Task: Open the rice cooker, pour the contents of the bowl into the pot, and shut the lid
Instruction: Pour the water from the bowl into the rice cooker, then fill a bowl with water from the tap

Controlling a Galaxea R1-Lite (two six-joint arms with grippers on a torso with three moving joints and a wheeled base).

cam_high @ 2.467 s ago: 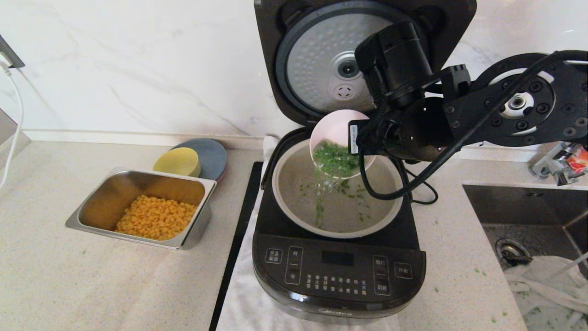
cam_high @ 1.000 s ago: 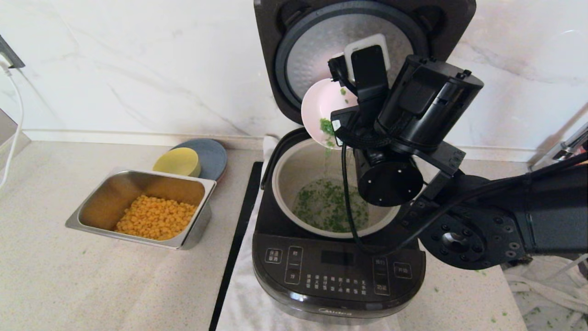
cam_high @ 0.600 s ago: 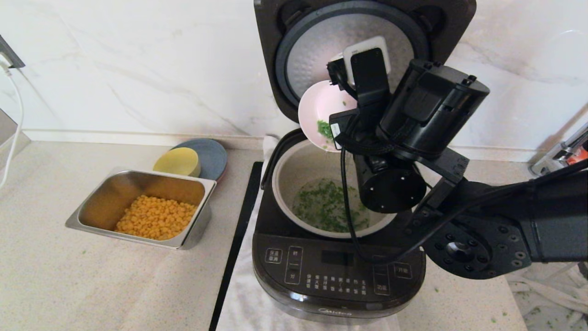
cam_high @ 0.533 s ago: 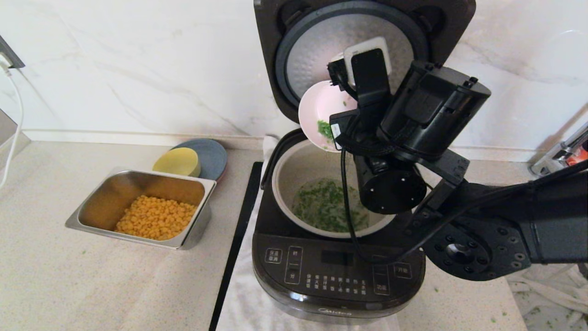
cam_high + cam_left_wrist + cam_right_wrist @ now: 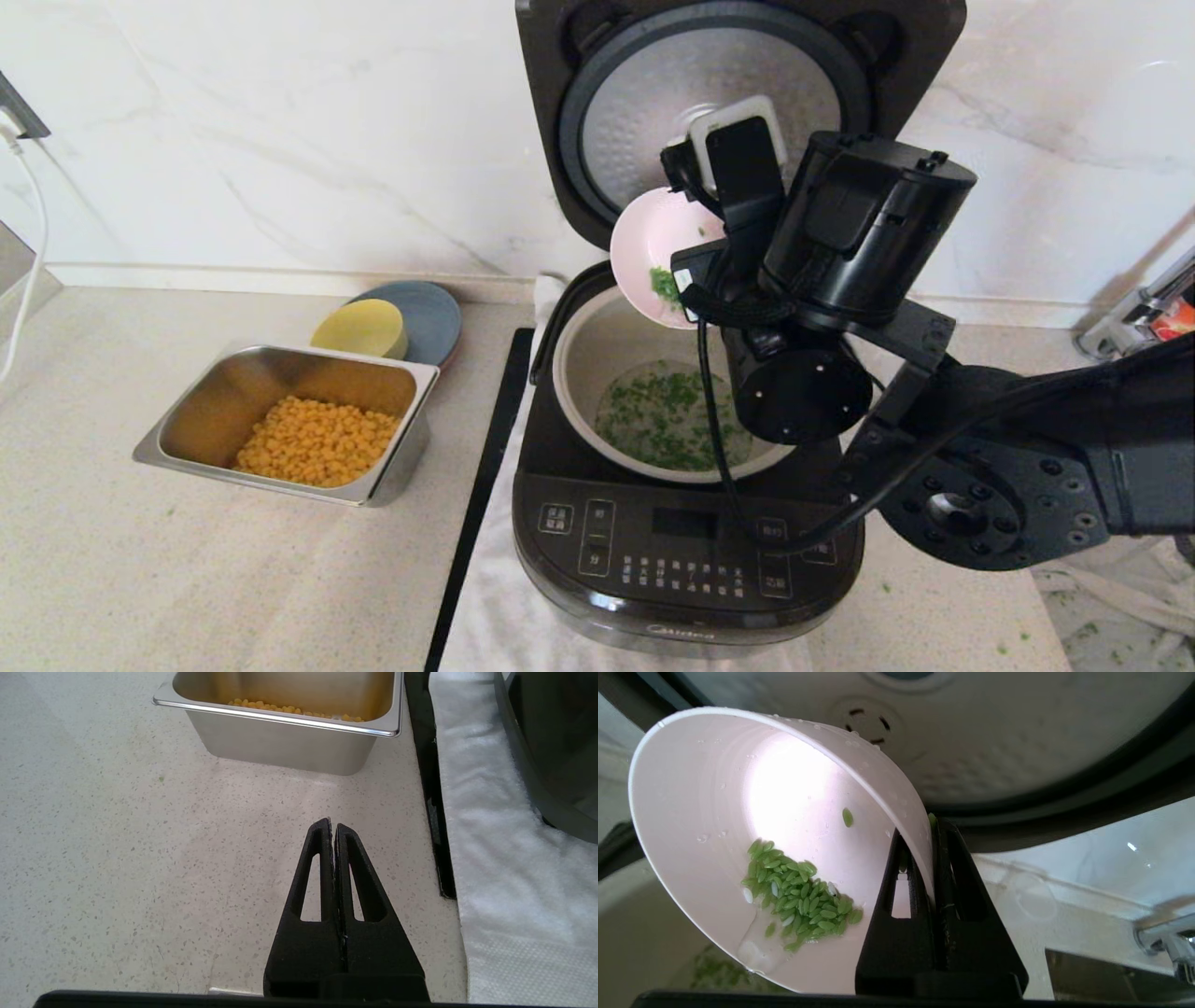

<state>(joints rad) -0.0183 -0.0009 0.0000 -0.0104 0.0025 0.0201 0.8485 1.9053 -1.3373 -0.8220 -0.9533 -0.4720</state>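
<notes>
The black rice cooker [image 5: 686, 551] stands open with its lid [image 5: 635, 103] upright, silver underside facing me. My right gripper [image 5: 931, 826] is shut on the rim of the pale pink bowl [image 5: 653, 247], one finger inside and one outside. It holds the bowl tipped steeply over the back of the grey-beige pot [image 5: 597, 345]. Most of the green contents [image 5: 667, 425] lie in liquid on the pot's floor. A small clump [image 5: 798, 896] still clings near the bowl's low lip. My left gripper [image 5: 332, 823] is shut and empty, low over the counter, out of the head view.
A steel tray of corn [image 5: 289, 420] sits left of the cooker, with a yellow bowl [image 5: 359, 329] on a blue-grey plate [image 5: 429, 313] behind it. A white cloth [image 5: 495, 607] lies under the cooker beside a black strip [image 5: 485, 476]. A tap [image 5: 1158, 322] stands at the right.
The right arm swung round and tipped the bowl much more steeply, and most of the green bits fell into the pot. In the last half second the bowl dropped slightly.
</notes>
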